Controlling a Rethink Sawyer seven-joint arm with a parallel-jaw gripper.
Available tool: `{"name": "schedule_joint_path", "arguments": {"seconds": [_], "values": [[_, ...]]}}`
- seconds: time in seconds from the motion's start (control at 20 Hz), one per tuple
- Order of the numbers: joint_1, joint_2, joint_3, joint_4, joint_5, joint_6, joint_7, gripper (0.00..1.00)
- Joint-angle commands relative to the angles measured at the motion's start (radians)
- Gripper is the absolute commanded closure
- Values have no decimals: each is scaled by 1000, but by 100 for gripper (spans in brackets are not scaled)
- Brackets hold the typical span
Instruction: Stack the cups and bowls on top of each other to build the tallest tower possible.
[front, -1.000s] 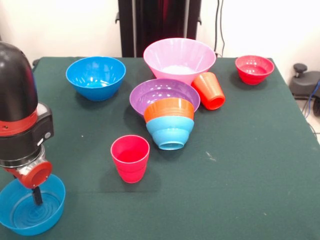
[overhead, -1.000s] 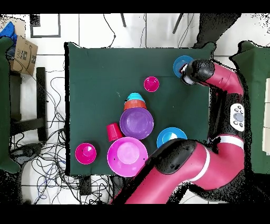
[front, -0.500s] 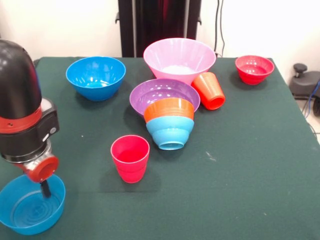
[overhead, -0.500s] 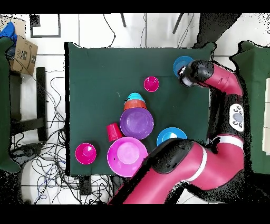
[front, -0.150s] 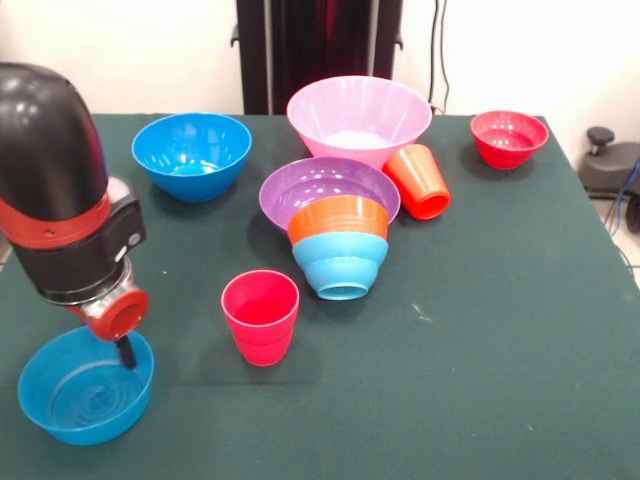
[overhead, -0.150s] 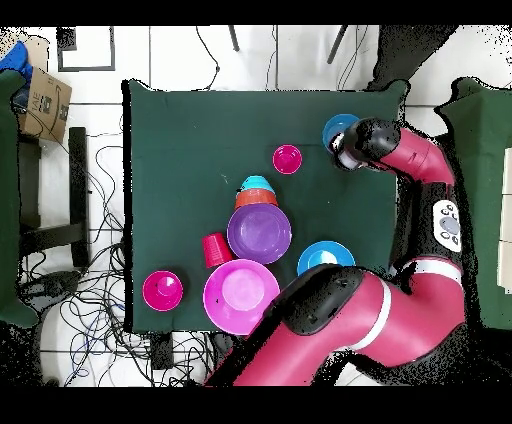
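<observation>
Right now everything on my bench (front, -0.150s: 520, 330) is glossy moulded plastic on a matt dark-green cloth. My claw (front, -0.150s: 124, 351) hangs just inside the rim of the small blue bowl (front, -0.150s: 86, 388), a round, shallow-sided dish with faint rings on its floor, sitting at the bench's near left corner in the front view. Only one dark fingertip shows below my red wrist cap, so I cannot tell whether the claw is wide or narrow, or whether it grips the rim.

The tower (front, -0.150s: 340, 245) lies well apart from the claw, mid-bench: an orange bowl (front, -0.150s: 338, 217) nested in a light-blue bowl (front, -0.150s: 341, 262), both tipped on their side (the light-blue foot faces the camera) and leaning against the wide shallow purple bowl (front, -0.150s: 318, 186).

Counting, I see seven bowls: those four plus the large flared pink bowl (front, -0.150s: 358, 116), the deep blue bowl (front, -0.150s: 191, 153) and the small red bowl (front, -0.150s: 509, 137). Cups number two: the pinkish-red cup (front, -0.150s: 260, 317), stepped and upright, between claw and tower, and the smooth tapered orange-red cup (front, -0.150s: 418, 181), tipped over against the pink bowl.
</observation>
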Motion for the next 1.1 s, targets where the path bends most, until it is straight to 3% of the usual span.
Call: {"name": "schedule_joint_path", "arguments": {"seconds": [0.05,0.6,1.1], "values": [[44,-20,-5,117,22,-1,149,100],[44,1,-11,123,60,-48,117,100],[39,-25,1,174,98,-52,124,100]]}}
